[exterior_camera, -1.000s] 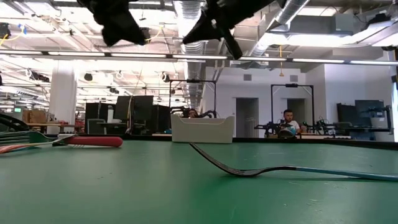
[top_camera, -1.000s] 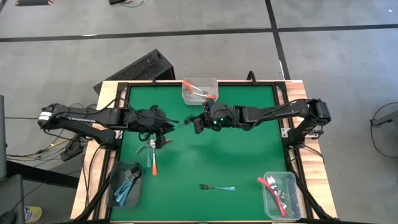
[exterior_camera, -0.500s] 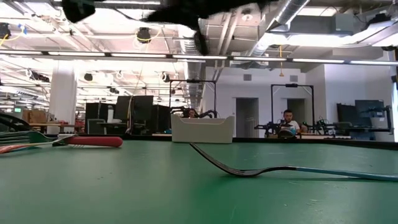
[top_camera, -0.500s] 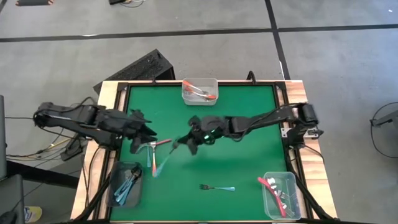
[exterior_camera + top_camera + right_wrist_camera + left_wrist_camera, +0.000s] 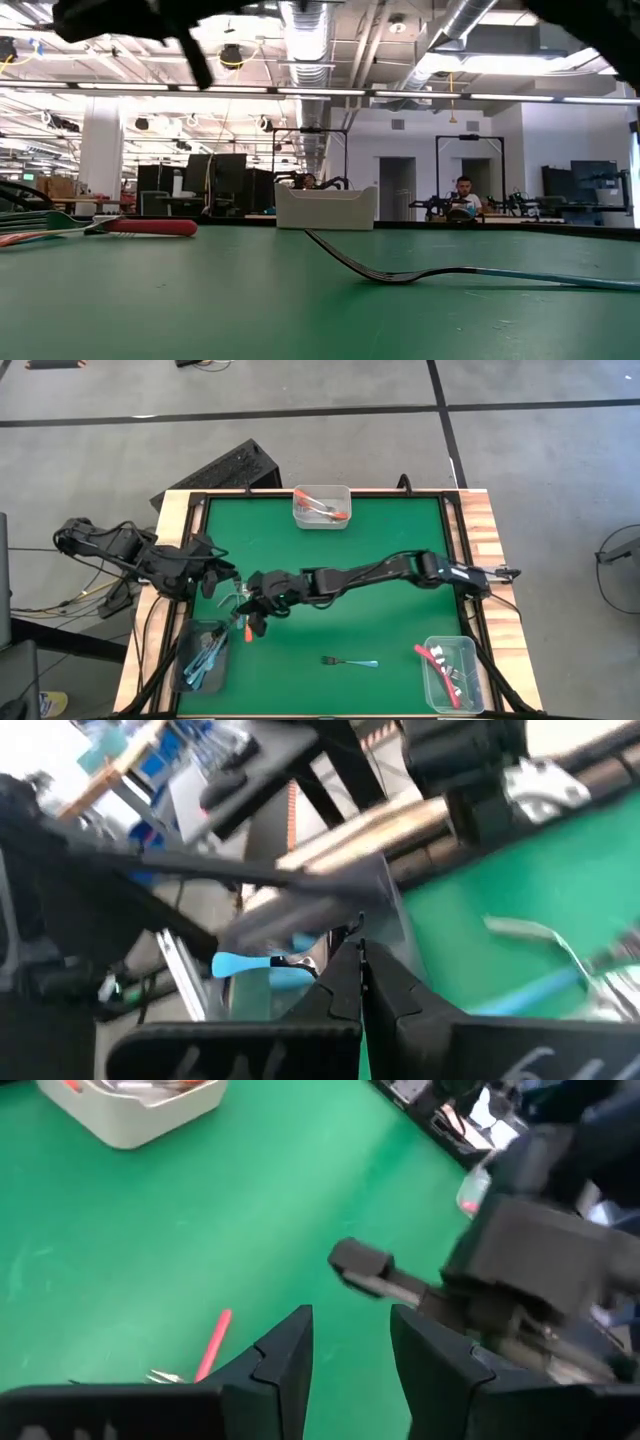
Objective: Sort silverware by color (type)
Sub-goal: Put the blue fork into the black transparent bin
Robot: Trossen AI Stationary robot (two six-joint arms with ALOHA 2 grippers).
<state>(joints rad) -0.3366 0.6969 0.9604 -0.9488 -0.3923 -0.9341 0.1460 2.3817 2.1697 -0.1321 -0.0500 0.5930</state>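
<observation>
The green table (image 5: 330,560) carries three clear bins. The right gripper (image 5: 252,600), fingers pressed together, reaches far across to the left bin (image 5: 200,656) of blue forks, holding a blue-handled fork. The left gripper (image 5: 222,575) waits beside, fingers parted. One blue fork (image 5: 349,660) lies loose.

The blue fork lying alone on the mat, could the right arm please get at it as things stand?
Probably yes, once it lets go of the fork it holds: the blue fork lies by itself on bare mat, and the right gripper, shut, is a short way off with nothing between.

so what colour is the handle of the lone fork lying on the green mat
Light blue. The lone metal-tined fork on the green mat shows it best in the high view.
</observation>
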